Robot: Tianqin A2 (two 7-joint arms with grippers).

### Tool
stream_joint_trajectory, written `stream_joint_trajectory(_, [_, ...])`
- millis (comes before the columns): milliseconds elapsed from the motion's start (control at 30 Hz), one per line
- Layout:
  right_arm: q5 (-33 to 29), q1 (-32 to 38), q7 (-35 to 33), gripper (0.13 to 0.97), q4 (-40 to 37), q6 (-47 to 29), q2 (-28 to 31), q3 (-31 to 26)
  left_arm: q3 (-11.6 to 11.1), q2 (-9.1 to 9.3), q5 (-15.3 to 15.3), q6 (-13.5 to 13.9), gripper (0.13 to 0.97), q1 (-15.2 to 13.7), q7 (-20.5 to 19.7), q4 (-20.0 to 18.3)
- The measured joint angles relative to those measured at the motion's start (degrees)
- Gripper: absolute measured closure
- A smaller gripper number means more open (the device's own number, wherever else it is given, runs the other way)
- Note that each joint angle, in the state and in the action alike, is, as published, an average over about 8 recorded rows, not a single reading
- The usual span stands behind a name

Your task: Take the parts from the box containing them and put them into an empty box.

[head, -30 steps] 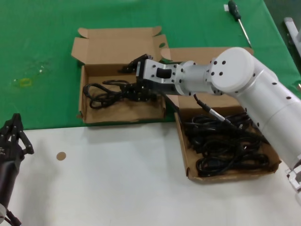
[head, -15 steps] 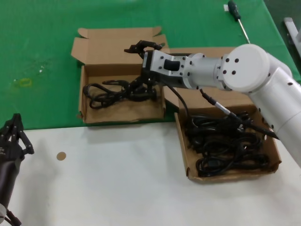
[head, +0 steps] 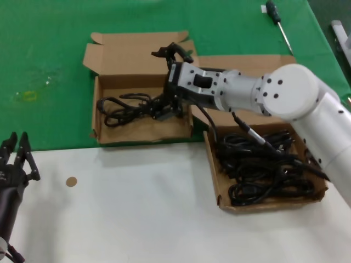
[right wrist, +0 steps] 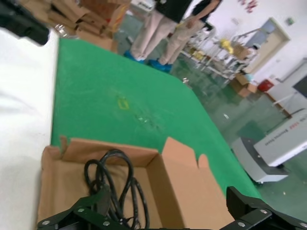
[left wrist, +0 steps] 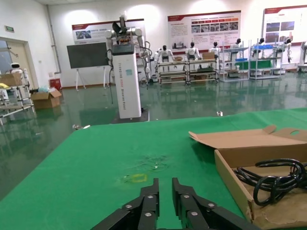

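Note:
The smaller brown box sits on the green mat and holds one black cord bundle. This box and cord also show in the right wrist view, and in the left wrist view the box and cord lie off to one side. The larger box, to its right, holds several cord bundles. My right gripper is open and empty, its jaws spread wide over the plug end of the lone cord; it also shows in its wrist view. My left gripper is parked at the table's front left, its fingers a narrow gap apart.
A black-handled screwdriver lies at the back right on the green mat. A small brown disc lies on the white table in front. The right arm reaches across the larger box's back part.
The right gripper has risen and tilted a little over the smaller box, leaving the cord lying inside. The left gripper's fingers now show apart.

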Motion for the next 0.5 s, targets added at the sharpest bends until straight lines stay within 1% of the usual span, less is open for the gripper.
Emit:
stream_joint_trajectory(67, [0.71, -1.27, 0.05, 0.33, 0.81, 0.86, 0.07, 0.67, 0.0, 0.0, 0.0, 0.0, 0.915, 0.0, 0.0, 0.0])
stream_joint_trajectory(167, [1.88, -3.38, 0.14, 0.28, 2.15, 2.29, 0.2, 1.78, 0.0, 0.0, 0.0, 0.0, 0.906, 0.0, 0.0, 0.0])
stream_joint_trajectory(333, [3.99, -7.16, 0.29, 0.196, 4.54, 4.84, 0.41, 3.77, 0.0, 0.0, 0.0, 0.0, 0.836, 0.0, 0.0, 0.0])
stream_joint_trajectory(433, [5.25, -9.44, 0.39, 0.18, 5.99, 6.38, 0.54, 4.97, 0.0, 0.0, 0.0, 0.0, 0.794, 0.0, 0.0, 0.0])
stream_joint_trajectory(467, [5.66, -10.18, 0.42, 0.172, 6.46, 6.88, 0.59, 5.36, 0.0, 0.0, 0.0, 0.0, 0.794, 0.0, 0.0, 0.0])
stream_joint_trajectory(500, [6.07, -10.95, 0.45, 0.165, 6.93, 7.38, 0.63, 5.75, 0.0, 0.0, 0.0, 0.0, 0.771, 0.0, 0.0, 0.0])
